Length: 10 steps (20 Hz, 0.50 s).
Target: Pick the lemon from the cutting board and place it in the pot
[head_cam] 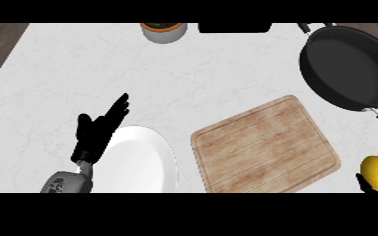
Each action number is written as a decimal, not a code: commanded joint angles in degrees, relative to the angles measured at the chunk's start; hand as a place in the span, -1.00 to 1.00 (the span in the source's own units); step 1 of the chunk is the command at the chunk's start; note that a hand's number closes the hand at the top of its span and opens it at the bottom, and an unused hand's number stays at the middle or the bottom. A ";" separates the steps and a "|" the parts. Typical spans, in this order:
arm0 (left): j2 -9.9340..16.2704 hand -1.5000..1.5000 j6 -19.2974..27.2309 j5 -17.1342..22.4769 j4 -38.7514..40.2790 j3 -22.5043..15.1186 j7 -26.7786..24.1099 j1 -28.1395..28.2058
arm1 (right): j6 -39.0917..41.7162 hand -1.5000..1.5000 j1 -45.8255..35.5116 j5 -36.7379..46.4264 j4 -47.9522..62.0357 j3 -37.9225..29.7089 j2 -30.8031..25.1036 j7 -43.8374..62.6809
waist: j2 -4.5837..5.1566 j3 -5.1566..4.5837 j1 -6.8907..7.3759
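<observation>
Two hands in frame, only one readable. Left hand (98, 130) sits at lower left, fingers straight and slightly spread, pointing up and to the right, thumb (83, 121) out to the left side; holding nothing. Its grey forearm (68, 181) enters from the bottom edge, and the hand overlaps the left rim of a white plate (144, 165) in the view. Right hand (366, 184) is just a black sliver at the lower right corner, cut off by the frame edge; can't tell whether its fingers are open or curled. Lemon (370, 168) is right above that sliver, touching or nearly touching it, half cropped by the right edge. Whether it's being gripped or just sitting against the hand is not resolvable. Lemon is off the cutting board (264, 145), just beside the board's lower right corner, and well apart from the left hand. Board is bare wood, rotated at an angle, just right of the plate. Pot (342, 66) is a dark round vessel at upper right, above the board, well apart from the lemon, handle stub at its top. Small planter (164, 31) at top centre, dark box (235, 27) just to its right at the top edge. All on a white marbled counter (221, 70).
</observation>
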 commanded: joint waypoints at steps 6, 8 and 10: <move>-0.51 0.00 -1.96 -1.05 -0.19 0.66 0.09 0.11 | 5.92 1.00 -8.95 0.32 22.86 -8.45 -11.91 -10.65 | 0.20 0.10 1.01; -3.18 0.00 2.26 -2.87 -4.94 -2.07 4.21 1.87 | 3.06 1.00 -5.44 2.18 17.39 -8.00 -12.86 -9.38 | 0.13 0.10 1.06; -2.36 0.00 1.37 -3.39 -5.57 -2.21 1.02 5.21 | -0.41 1.00 -3.00 2.69 9.32 -8.13 -13.19 -4.21 | 0.08 0.03 0.94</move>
